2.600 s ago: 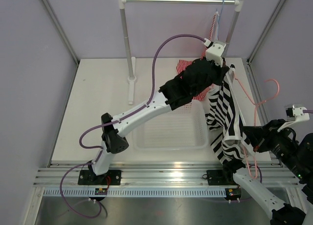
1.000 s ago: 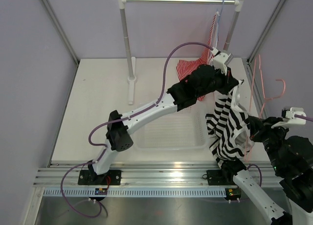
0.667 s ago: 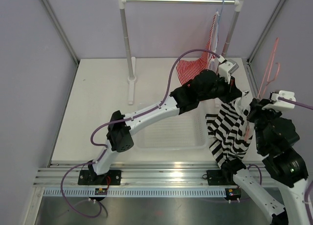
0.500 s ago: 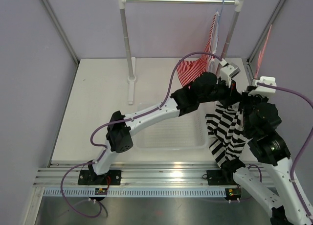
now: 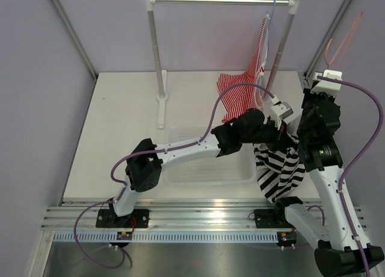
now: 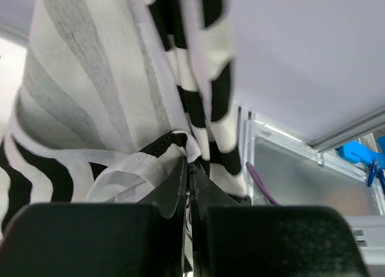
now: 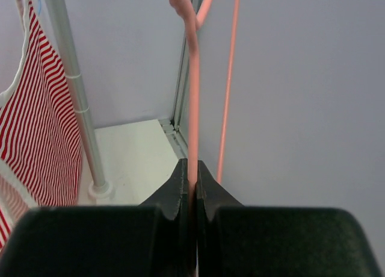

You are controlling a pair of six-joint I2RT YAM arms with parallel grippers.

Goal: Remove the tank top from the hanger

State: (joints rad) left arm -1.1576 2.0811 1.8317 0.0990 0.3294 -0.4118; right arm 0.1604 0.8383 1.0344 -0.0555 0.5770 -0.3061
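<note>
The black-and-white striped tank top (image 5: 278, 168) hangs in a bunch at the right of the table, off the hanger. My left gripper (image 5: 283, 127) is shut on its upper edge; in the left wrist view the cloth (image 6: 114, 108) is pinched between the closed jaws of the left gripper (image 6: 190, 164). My right gripper (image 5: 322, 93) is raised high at the far right and is shut on the pink wire hanger (image 5: 343, 41), which sticks up bare against the wall. In the right wrist view the hanger wire (image 7: 192, 96) runs straight up from the right gripper (image 7: 191, 164).
A clothes rail (image 5: 222, 0) stands at the back with a red-and-white striped top (image 5: 252, 78) on a light blue hanger (image 5: 274, 9). A clear plastic bin (image 5: 204, 162) sits mid-table under the left arm. The right rail post (image 7: 72, 90) is close to the right gripper.
My right gripper has swung back with the pink hanger, pulling it out of the tank top. My left gripper has come down and nearer with the top, which now hangs free.
</note>
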